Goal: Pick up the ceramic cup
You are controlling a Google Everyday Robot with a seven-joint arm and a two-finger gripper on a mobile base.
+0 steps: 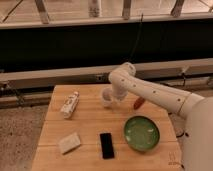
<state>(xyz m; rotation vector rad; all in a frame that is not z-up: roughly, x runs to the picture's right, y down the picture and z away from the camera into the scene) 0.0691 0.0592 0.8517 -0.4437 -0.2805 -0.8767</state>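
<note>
Nearest, a black phone (106,145) lies flat at the front of the wooden table (90,122), its long side running front to back. At its 9 o'clock sits a pale sponge (69,142), and at its 3 o'clock a green bowl (142,133). Farther back, a white bottle (69,104) lies on its side at the left, its length running from 7 to 1 o'clock. Toward the middle of the far half stands the cup (107,97): small, white, no handle, wide round rim, narrower toward the base. It stands upright, axis vertical, mouth up. The gripper (115,98) is right against its 3 o'clock side; the white arm (150,92) reaches in from the right. Something red (138,103) shows beneath the arm, at the cup's 4 o'clock.
</note>
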